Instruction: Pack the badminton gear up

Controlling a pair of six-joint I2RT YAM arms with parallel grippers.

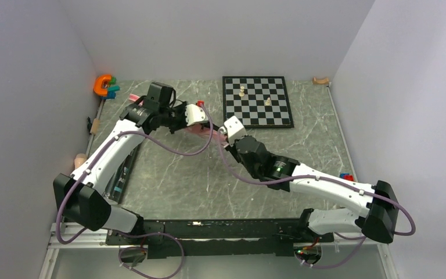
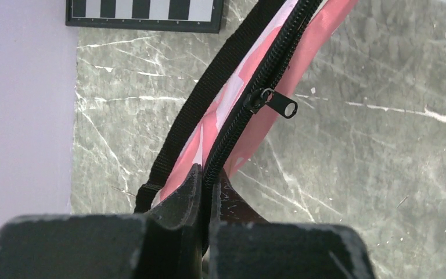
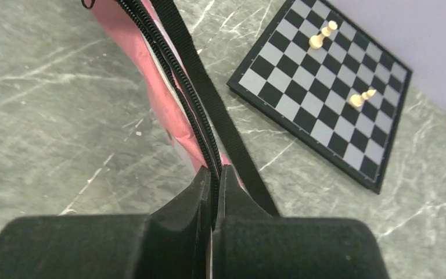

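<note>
Item, as we log it: left pincer point(image 2: 205, 181), clamped on the zip edge of the pink bag point(image 2: 325, 29), which runs off toward 1 o'clock. The zip pull point(image 2: 283, 106) lies just ahead, nearest this arm. Right pincer point(image 3: 215, 174), clamped on the same edge, with the bag running to 11 o'clock, held between both over the surface point(image 1: 180, 186).

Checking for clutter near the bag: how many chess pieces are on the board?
2. One piece stands on the far left part of the board. A second piece stands near its middle. The right wrist view shows the same two, and none seem hidden.
</note>
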